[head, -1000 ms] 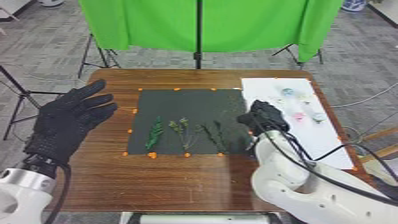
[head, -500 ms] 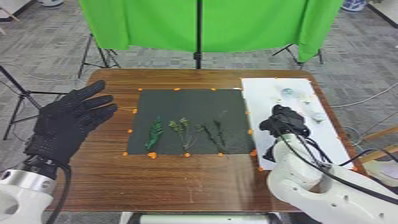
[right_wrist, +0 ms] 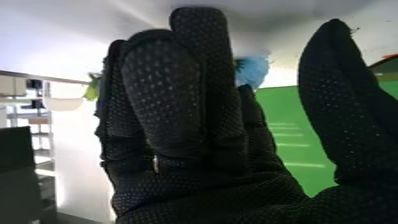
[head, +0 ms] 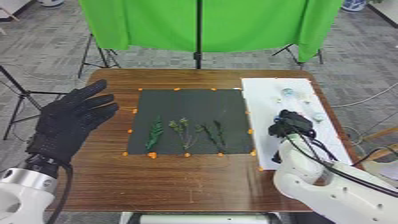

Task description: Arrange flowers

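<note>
While shifting the right hand (head: 293, 125) off the right edge of the black mat (head: 178, 102), brought it over the white sheet (head: 266, 95), then a touch closer to the robot. Seen in the right wrist view with fingers partly curled and thumb well apart, gripping nothing visible. Likely to mean turning from the greenery to choosing a bloom. Farther up the sheet, a blue flower (head: 287, 92); just beside the glove, a pale flower (head: 317, 116). Side by side on the mat, a leafy green stem (head: 156, 131), a branching sprig (head: 184, 131) and a dark stem (head: 219, 132), all unmoved by that shift. Left of the mat, the left hand (head: 71, 117), waiting with fingers extended. Probably best to close gently on one bloom next, without crushing or rolling the soft head, then carry it across to the stems
</note>
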